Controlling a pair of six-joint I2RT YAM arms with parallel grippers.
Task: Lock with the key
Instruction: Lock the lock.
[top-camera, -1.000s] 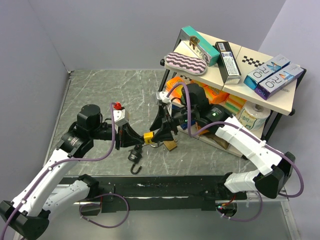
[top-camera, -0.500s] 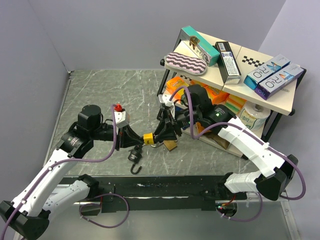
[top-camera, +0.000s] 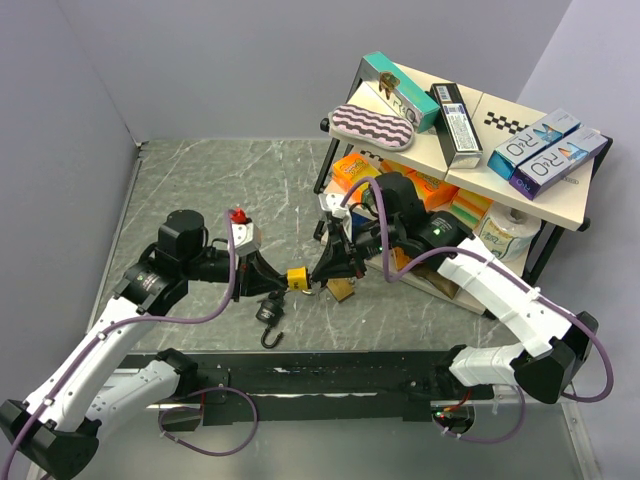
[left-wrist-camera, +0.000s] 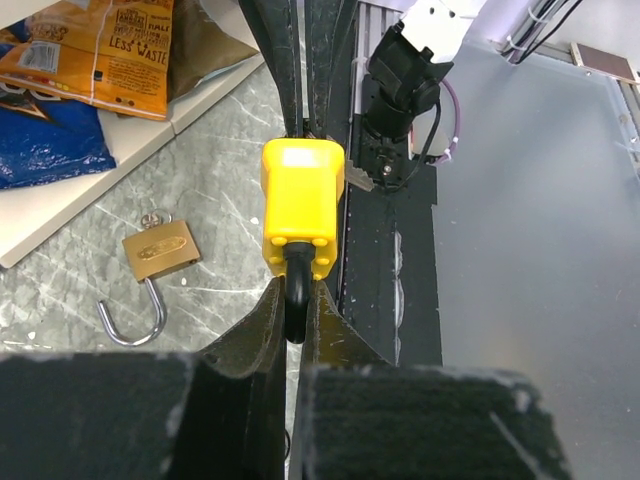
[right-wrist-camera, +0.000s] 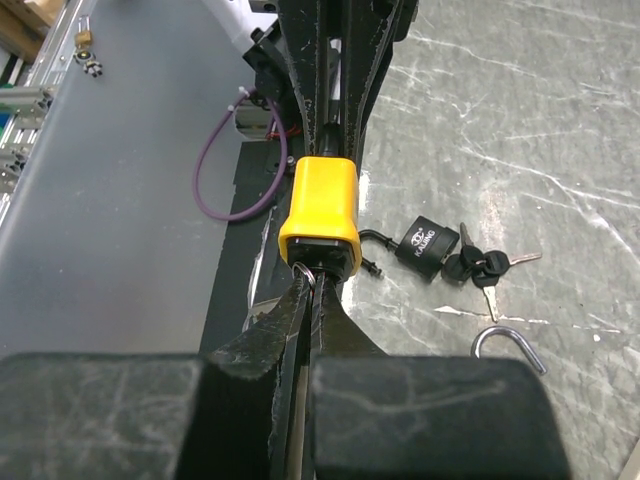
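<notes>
Left claw (left-wrist-camera: 293, 320) is shut tight on the black loop (left-wrist-camera: 296, 290) of the yellow lock (left-wrist-camera: 302, 205), up in the air btw the arms — right claw (right-wrist-camera: 310, 300) is pinched shut on the key (right-wrist-camera: 305, 272) in its bottom. If it turns crooked, the key could slip out — or the lock could twist loose.

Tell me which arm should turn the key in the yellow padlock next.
Right. The right hand is shut on the key at the base of the yellow padlock; the left hand only pinches the shackle, steadying it.
</notes>
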